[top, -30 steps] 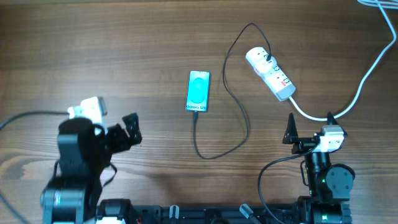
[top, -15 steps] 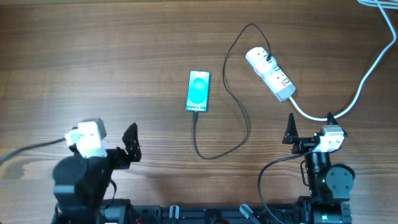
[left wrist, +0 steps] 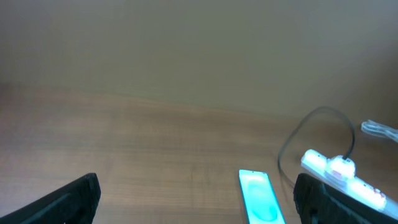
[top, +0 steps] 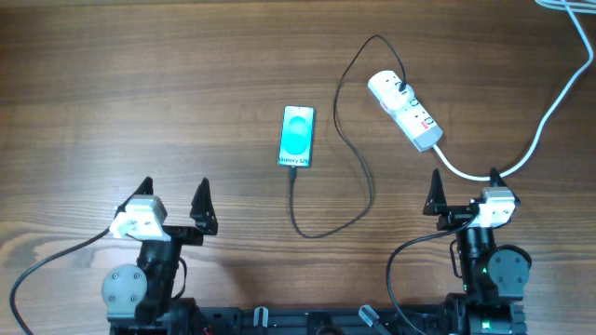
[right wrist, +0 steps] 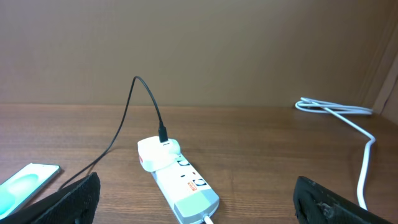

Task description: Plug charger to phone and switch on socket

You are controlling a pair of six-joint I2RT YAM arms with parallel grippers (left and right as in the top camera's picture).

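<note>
The phone (top: 297, 136) lies flat at the table's middle, teal screen up; it also shows in the left wrist view (left wrist: 260, 198) and the right wrist view (right wrist: 25, 184). The thin black charger cable (top: 358, 167) runs from a white plug on the socket (top: 403, 111) in a loop to the phone's bottom edge, where its tip meets the phone. The socket also shows in the right wrist view (right wrist: 180, 182). My left gripper (top: 174, 200) is open and empty at the front left. My right gripper (top: 463, 189) is open and empty, just in front of the socket.
The socket's thick white cord (top: 549, 112) curves from the strip's near end to the back right corner and shows in the right wrist view (right wrist: 348, 118). Both arm bases stand at the front edge.
My left arm has turned almost in place and now points straight forward, with its gripper open. The right arm, phone, cable and socket have not moved.
</note>
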